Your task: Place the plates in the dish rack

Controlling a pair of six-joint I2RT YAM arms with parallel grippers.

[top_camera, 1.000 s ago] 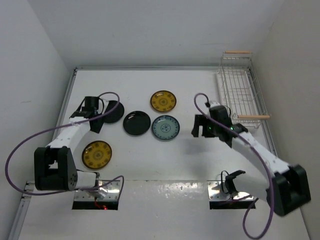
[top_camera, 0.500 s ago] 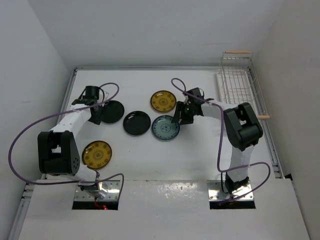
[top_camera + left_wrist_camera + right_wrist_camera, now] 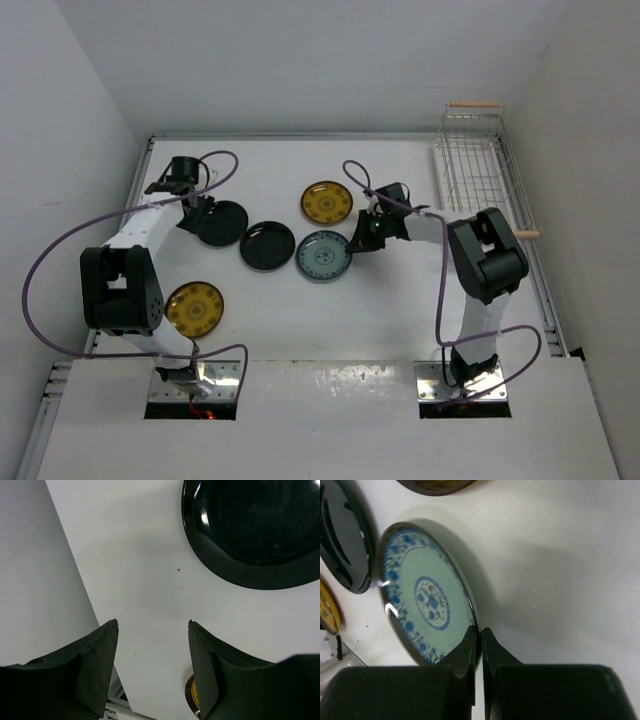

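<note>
Five plates lie on the white table: a black plate (image 3: 222,222) at the left, a second black plate (image 3: 267,245), a mustard-yellow plate (image 3: 326,202), a pale blue-green plate (image 3: 322,256) and another yellow plate (image 3: 194,308) near the left arm's base. My right gripper (image 3: 358,240) (image 3: 480,630) is shut on the right rim of the blue-green plate (image 3: 425,600). My left gripper (image 3: 190,205) (image 3: 152,625) hangs open over bare table beside the left black plate (image 3: 255,530), holding nothing. The white wire dish rack (image 3: 478,180) stands at the far right.
The table's raised left edge and the side wall (image 3: 35,580) run close to my left gripper. The right wrist view also catches the middle black plate (image 3: 342,540) touching or nearly touching the blue-green one. Purple cables loop over both arms.
My right gripper swung left from near the rack to the blue-green plate and shut on its rim. That plate and the middle black plate slid slightly left. The left gripper crept toward the back.
</note>
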